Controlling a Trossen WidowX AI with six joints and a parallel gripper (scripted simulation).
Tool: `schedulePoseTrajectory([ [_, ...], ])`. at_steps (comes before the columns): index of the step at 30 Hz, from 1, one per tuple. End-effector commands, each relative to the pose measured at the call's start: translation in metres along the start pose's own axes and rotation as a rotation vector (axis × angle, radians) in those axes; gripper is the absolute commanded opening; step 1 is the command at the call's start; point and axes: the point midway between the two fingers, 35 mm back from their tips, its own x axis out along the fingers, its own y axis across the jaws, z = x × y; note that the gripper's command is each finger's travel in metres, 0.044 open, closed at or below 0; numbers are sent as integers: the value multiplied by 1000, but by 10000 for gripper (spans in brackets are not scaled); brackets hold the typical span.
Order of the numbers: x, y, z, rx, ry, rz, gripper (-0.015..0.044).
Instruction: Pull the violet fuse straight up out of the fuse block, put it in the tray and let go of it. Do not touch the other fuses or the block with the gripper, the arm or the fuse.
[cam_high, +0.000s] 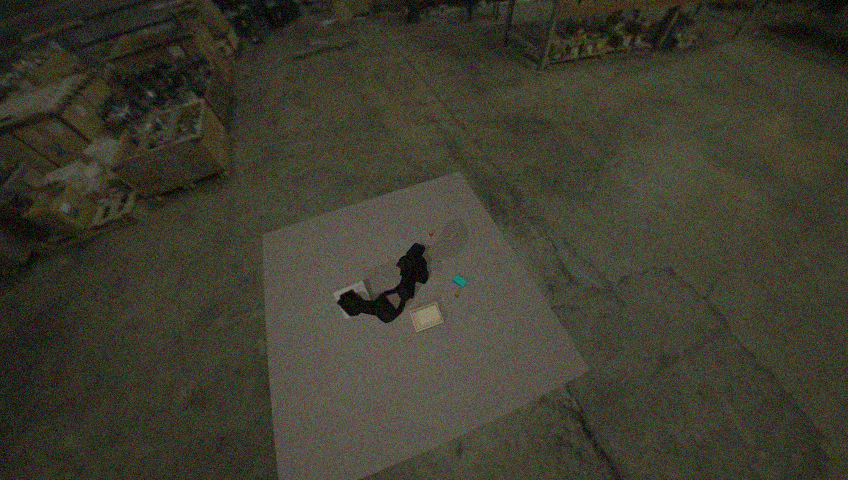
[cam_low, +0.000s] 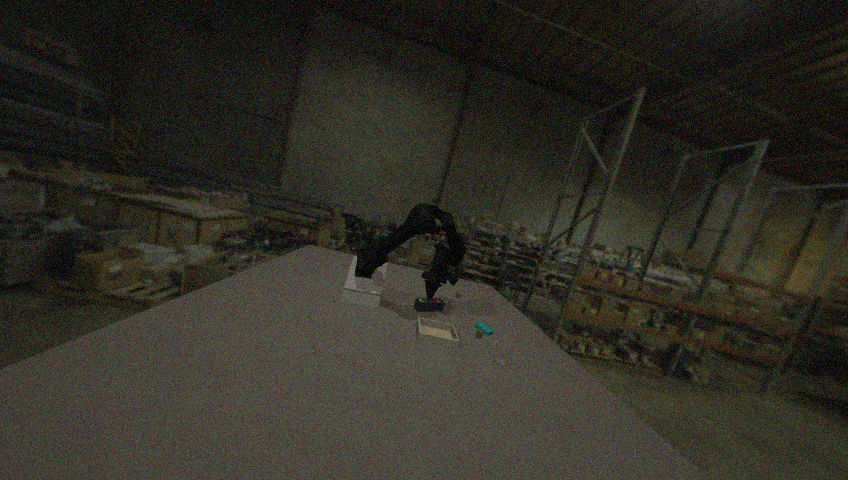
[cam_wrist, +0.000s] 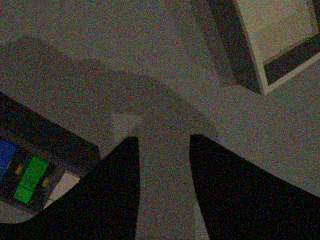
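Note:
The dark fuse block (cam_low: 427, 306) (cam_wrist: 50, 137) stands beside the tray; the arm hides it in the top view. The wrist view shows a blue fuse (cam_wrist: 5, 157), a green fuse (cam_wrist: 32, 179) and a pale fuse (cam_wrist: 63, 186) in it. I cannot make out the violet fuse; the left finger covers part of the block. My gripper (cam_wrist: 164, 146) (cam_low: 429, 296) points down near the block, its fingers partly closed with a narrow gap and nothing between them. The cream tray (cam_high: 426, 317) (cam_low: 437, 330) (cam_wrist: 277, 25) looks empty and is at the upper right in the wrist view.
A cyan block (cam_high: 459, 280) (cam_low: 483, 328) lies beyond the tray with a small brownish-orange thing (cam_high: 457, 295) (cam_low: 479, 334) close by. A small orange-red thing (cam_high: 431, 233) (cam_low: 458, 294) lies farther back. The arm stands on a white base (cam_high: 360, 287) (cam_low: 361, 297).

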Motion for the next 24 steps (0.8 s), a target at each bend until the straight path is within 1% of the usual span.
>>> schedulePoseTrajectory([
  [1,-21,73,7,521,81,189,66],
  [3,-28,92,10,654,116,236,66],
  [4,-29,95,10,672,121,242,66],
  [24,-20,94,9,672,121,242,66],
])
